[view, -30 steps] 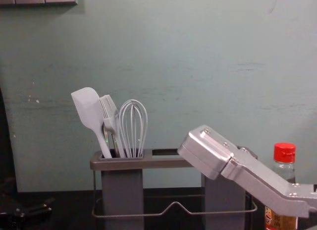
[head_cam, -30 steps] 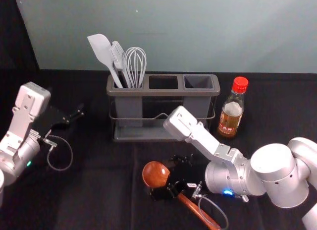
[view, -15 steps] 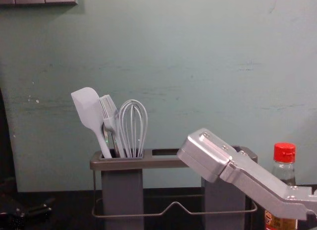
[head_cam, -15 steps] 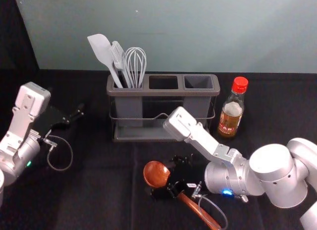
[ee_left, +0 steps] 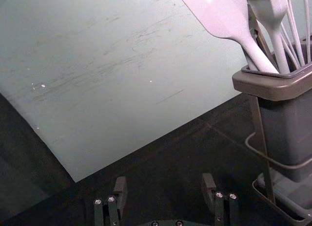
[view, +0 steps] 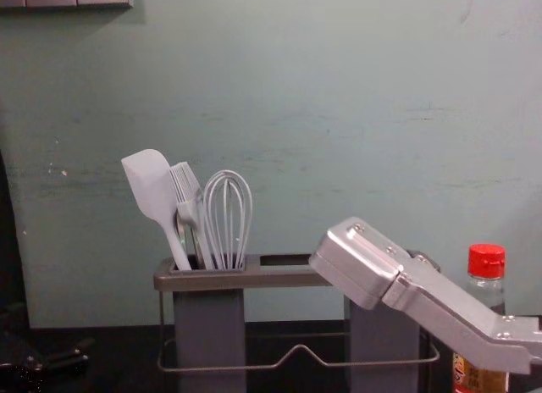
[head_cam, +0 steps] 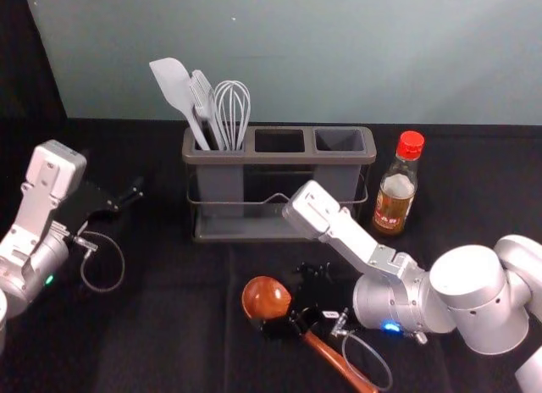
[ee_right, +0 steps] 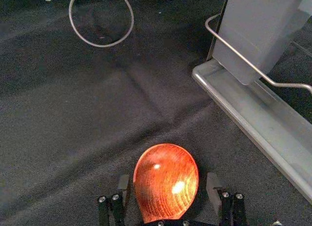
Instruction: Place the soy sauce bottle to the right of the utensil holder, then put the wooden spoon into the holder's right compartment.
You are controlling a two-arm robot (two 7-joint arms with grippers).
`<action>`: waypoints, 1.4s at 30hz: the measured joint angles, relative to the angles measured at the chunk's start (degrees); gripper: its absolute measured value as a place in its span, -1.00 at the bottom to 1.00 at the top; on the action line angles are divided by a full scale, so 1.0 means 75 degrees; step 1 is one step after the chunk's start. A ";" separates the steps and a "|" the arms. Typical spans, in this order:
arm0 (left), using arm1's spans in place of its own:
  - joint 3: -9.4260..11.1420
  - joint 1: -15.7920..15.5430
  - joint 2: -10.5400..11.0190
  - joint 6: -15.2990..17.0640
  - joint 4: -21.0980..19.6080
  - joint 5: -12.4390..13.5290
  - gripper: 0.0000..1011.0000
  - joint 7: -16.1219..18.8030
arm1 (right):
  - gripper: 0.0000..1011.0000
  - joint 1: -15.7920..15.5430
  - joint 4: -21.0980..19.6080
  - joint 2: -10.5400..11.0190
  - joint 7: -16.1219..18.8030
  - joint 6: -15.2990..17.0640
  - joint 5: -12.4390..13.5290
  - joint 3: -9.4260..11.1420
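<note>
The wooden spoon [head_cam: 266, 298] lies in front of the holder, its handle running toward the near right. Over its neck is my right gripper [head_cam: 290, 301]. In the right wrist view the right gripper [ee_right: 168, 184] is open, its fingers on either side of the spoon's bowl [ee_right: 166, 181] with gaps visible. The soy sauce bottle [head_cam: 395, 198] stands upright just right of the utensil holder [head_cam: 279, 157], whose right compartment [head_cam: 339, 141] holds nothing. My left gripper [head_cam: 129, 202] is parked at the left; in its wrist view the left gripper [ee_left: 165, 181] is open and empty.
A white spatula [head_cam: 174, 84], a brush [head_cam: 201, 92] and a whisk [head_cam: 232, 109] stand in the holder's left compartment. The holder's wire rail [view: 298, 351] runs across its front, behind the right arm. A wall rises behind the table.
The right arm has shifted very slightly to the right in the head and chest views. The spoon's bowl has barely moved. The left arm, holder and bottle are unchanged.
</note>
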 joint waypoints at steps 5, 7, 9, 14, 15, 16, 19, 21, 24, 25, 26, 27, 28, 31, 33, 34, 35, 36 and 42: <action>0.0000 0.0000 0.0000 0.0000 0.0000 0.0000 0.99 0.0000 | 0.98 0.0003 0.0085 -0.0040 0.0052 -0.0047 -0.0029 -0.0001; 0.0000 0.0000 0.0000 0.0000 0.0000 0.0000 0.99 -0.0001 | 0.98 0.0004 0.0122 -0.0059 0.0060 -0.0063 -0.0039 -0.0009; 0.0000 0.0000 0.0000 0.0000 0.0000 0.0000 0.99 0.0000 | 0.98 0.0007 0.0142 -0.0070 0.0065 -0.0069 -0.0050 -0.0017; -0.0001 0.0000 0.0000 0.0000 0.0000 0.0000 0.99 0.0000 | 0.98 0.0023 0.0194 -0.0100 0.0103 -0.0095 -0.0097 -0.0044; 0.0000 0.0000 0.0000 0.0000 0.0000 0.0000 0.99 0.0000 | 0.98 0.0023 0.0201 -0.0104 0.0104 -0.0097 -0.0103 -0.0048; 0.0000 0.0000 0.0000 0.0000 0.0000 0.0000 0.99 0.0000 | 0.98 0.0026 0.0213 -0.0112 0.0106 -0.0100 -0.0121 -0.0059; 0.0000 0.0000 0.0000 0.0000 0.0000 0.0000 0.99 0.0000 | 0.98 0.0029 0.0227 -0.0125 0.0109 -0.0115 -0.0154 -0.0070; 0.0000 0.0000 0.0000 0.0000 0.0000 0.0000 0.99 0.0000 | 0.98 0.0029 0.0229 -0.0126 0.0109 -0.0120 -0.0157 -0.0072; 0.0000 0.0000 0.0000 0.0000 0.0000 0.0000 0.99 0.0000 | 0.98 0.0031 0.0229 -0.0126 0.0109 -0.0120 -0.0156 -0.0072; 0.0000 0.0000 0.0000 0.0000 0.0000 0.0000 0.99 0.0000 | 0.98 0.0031 0.0229 -0.0126 0.0109 -0.0120 -0.0155 -0.0072; 0.0000 0.0000 0.0000 0.0000 0.0000 0.0000 0.99 0.0000 | 0.98 0.0032 0.0228 -0.0125 0.0109 -0.0120 -0.0153 -0.0072; 0.0000 0.0000 0.0000 0.0000 0.0000 0.0000 0.99 0.0000 | 0.98 0.0032 0.0227 -0.0125 0.0109 -0.0120 -0.0153 -0.0073; 0.0000 0.0000 0.0000 0.0000 0.0000 0.0000 0.99 0.0000 | 0.98 0.0032 0.0227 -0.0125 0.0109 -0.0120 -0.0152 -0.0073; 0.0000 0.0000 0.0000 0.0000 0.0000 0.0000 0.99 0.0000 | 0.98 0.0033 0.0224 -0.0123 0.0109 -0.0120 -0.0149 -0.0072; 0.0000 0.0000 0.0000 0.0000 0.0000 0.0000 0.99 0.0000 | 0.94 0.0032 0.0223 -0.0122 0.0109 -0.0120 -0.0148 -0.0072; 0.0000 0.0000 0.0000 0.0000 0.0000 0.0000 0.99 0.0000 | 0.91 0.0032 0.0222 -0.0122 0.0109 -0.0120 -0.0147 -0.0072; 0.0000 0.0000 0.0000 0.0000 0.0000 0.0000 0.99 0.0000 | 0.83 0.0032 0.0221 -0.0121 0.0109 -0.0120 -0.0146 -0.0073; 0.0000 0.0000 0.0000 0.0000 0.0000 0.0000 0.99 -0.0001 | 0.81 0.0032 0.0220 -0.0120 0.0108 -0.0120 -0.0146 -0.0072; 0.0000 0.0000 0.0000 0.0000 0.0000 0.0000 0.99 0.0000 | 0.65 0.0032 0.0215 -0.0117 0.0107 -0.0118 -0.0143 -0.0072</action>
